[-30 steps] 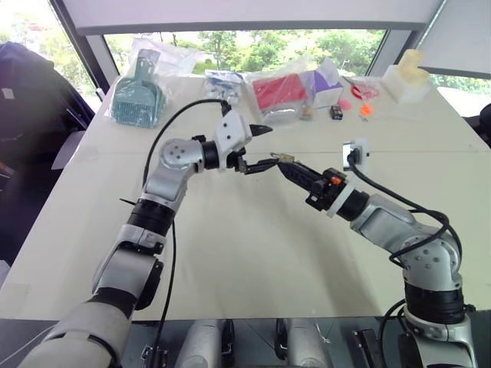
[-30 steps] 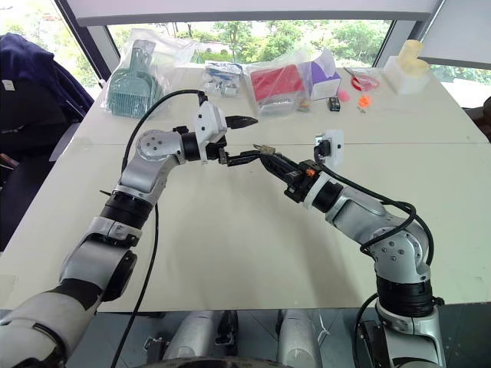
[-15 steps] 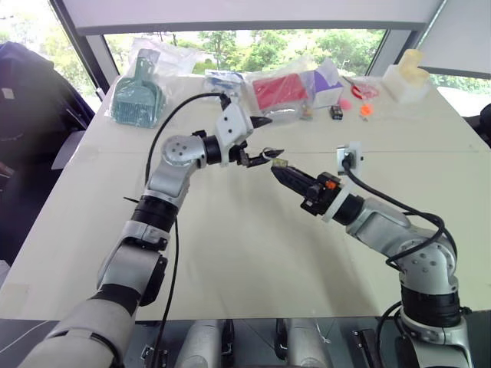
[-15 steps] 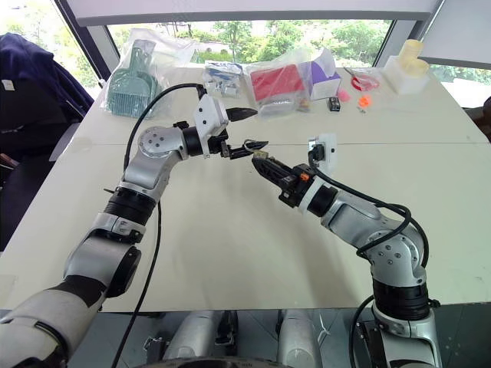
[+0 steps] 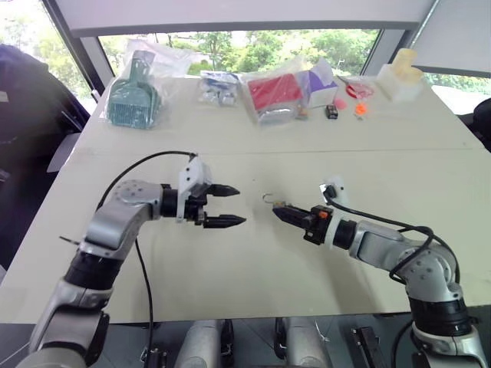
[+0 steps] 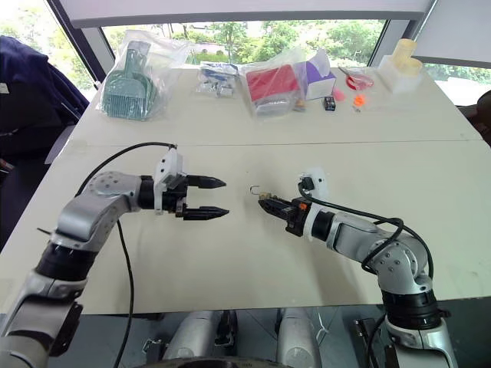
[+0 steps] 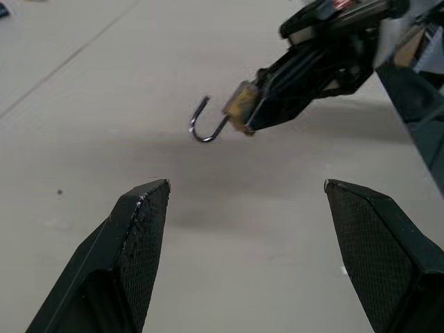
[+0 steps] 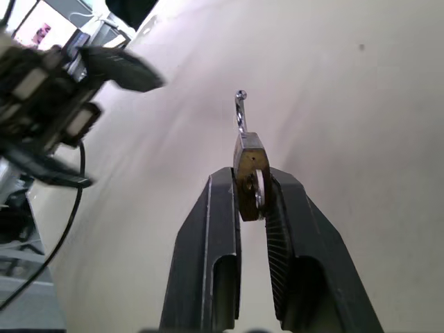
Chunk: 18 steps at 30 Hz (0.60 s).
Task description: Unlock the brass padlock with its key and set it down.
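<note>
Two end effectors sit low over the pale surface [image 5: 253, 261], facing each other with a gap between. Right end effector [image 8: 251, 191]: fingers pressed flat on the brass padlock [image 8: 248, 166], body pinched between the pads, shackle [image 7: 205, 125] swung out and hooked free at one end, so the lock reads as already opened. Held near the surface, likely for setting down. Key: a pale sliver at the lock's base, too small to confirm. Left end effector [image 5: 226, 207]: fingers spread wide, holding nothing, pointing at the lock from well apart, probably clear after the key work. Bagged items [image 5: 272, 92] lie along the far edge, untouched.
</note>
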Tool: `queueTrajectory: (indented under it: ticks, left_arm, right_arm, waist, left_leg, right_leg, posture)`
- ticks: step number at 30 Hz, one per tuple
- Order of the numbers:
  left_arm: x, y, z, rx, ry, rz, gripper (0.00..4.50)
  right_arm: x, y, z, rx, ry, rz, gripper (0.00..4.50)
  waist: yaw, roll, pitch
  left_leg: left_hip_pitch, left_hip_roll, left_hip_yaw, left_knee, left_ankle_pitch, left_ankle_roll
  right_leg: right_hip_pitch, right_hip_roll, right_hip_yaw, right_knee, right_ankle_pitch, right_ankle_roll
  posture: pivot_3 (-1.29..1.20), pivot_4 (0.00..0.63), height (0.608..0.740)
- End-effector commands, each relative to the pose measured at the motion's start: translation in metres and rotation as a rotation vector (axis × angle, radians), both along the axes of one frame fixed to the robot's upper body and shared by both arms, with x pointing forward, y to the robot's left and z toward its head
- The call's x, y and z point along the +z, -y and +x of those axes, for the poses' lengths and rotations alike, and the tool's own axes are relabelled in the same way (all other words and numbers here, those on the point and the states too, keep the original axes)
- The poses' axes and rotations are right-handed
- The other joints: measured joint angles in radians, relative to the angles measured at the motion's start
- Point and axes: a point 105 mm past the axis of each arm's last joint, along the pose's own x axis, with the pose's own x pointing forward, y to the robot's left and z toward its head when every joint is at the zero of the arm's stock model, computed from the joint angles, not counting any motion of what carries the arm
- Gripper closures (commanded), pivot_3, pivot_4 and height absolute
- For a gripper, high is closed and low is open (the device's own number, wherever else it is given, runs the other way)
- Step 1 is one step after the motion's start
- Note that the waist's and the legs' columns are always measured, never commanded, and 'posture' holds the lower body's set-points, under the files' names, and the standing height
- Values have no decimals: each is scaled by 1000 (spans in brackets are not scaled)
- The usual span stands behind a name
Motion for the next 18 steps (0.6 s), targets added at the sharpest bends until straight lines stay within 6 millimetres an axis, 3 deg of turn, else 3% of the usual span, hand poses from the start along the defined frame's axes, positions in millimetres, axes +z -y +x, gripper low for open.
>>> queueTrajectory:
  ticks: [1,4,13,15,18]
  left_arm:
    - [10,1,-9,12,14,-23,833]
    - [6,1,-11,35,8,-19,833]
    - [3,3,-7,59,18,-20,801]
    - [2,3,-7,58,14,-19,801]
    - [1,1,-6,64,-1,-23,801]
  right_arm:
    - [-1,-2,2,32,-37,31,4500]
    - [-8,-1,5,38,-83,29,4500]
    - [-11,22,6,34,-71,-103,41]
    - [-11,32,2,25,-55,-156,41]
    - [-2,63,-6,-12,40,-319,41]
  waist:
    - [1,0,0]
    - [-1,0,0]
    - [1,0,0]
    - [5,0,0]
    - [22,1,0]
  left_leg:
    - [0,0,0,0,0,0]
    - [0,0,0,0,0,-1]
    - [0,0,0,-1,3,-5]
    - [0,0,0,0,3,-5]
    - [0,0,1,-1,2,-3]
  right_leg:
    - [0,0,0,0,0,0]
    - [0,0,0,0,0,0]
    - [0,1,0,0,0,0]
    - [0,0,0,0,0,0]
    - [-1,0,0,0,0,0]
  posture:
    - [0,150,735]
    - [0,150,735]
    - [0,150,735]
    - [0,150,735]
    - [0,150,735]
